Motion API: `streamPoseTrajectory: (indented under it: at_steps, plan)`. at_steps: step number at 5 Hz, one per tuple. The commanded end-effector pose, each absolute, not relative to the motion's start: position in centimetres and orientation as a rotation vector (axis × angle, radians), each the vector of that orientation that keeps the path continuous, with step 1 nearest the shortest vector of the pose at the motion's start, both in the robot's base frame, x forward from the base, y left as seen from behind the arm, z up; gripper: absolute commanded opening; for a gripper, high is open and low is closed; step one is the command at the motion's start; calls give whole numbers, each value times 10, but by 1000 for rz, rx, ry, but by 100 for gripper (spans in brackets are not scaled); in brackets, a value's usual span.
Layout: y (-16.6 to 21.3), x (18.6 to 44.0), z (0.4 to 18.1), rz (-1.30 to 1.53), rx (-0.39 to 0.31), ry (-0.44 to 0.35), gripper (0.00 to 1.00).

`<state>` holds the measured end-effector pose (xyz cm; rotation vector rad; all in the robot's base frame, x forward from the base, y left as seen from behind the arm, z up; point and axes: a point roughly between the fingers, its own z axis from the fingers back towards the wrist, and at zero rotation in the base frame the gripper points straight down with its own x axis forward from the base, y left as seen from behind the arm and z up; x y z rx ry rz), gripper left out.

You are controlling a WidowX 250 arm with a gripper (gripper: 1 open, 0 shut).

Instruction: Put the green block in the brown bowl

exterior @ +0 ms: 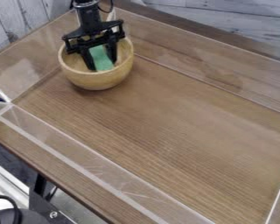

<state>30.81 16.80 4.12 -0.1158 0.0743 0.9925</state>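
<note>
The brown bowl (pixel 95 72), round and light tan, stands at the far left of the wooden table. Inside it the green block (pixel 101 58) leans tilted, its upper end between the black fingers. My gripper (pixel 95 45) reaches straight down into the bowl from above and is shut on the green block. The block's lower end rests in the bowl's hollow; whether it touches the bottom is hidden by the rim.
The wooden tabletop (pixel 178 122) is ringed by a low clear plastic wall (pixel 60 149). A white plank wall stands behind at the back. Cables and a metal frame show below the near left corner.
</note>
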Motion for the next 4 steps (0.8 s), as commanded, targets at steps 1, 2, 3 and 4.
streamPoseTrajectory:
  at_steps: [1, 2, 3, 4]
  plan:
    - [176, 318, 56, 989, -103, 3, 0]
    - [177, 322, 51, 989, -96, 1, 0]
    - [177, 324, 49, 986, -91, 0, 0]
    - [177, 326, 47, 983, -86, 0, 0]
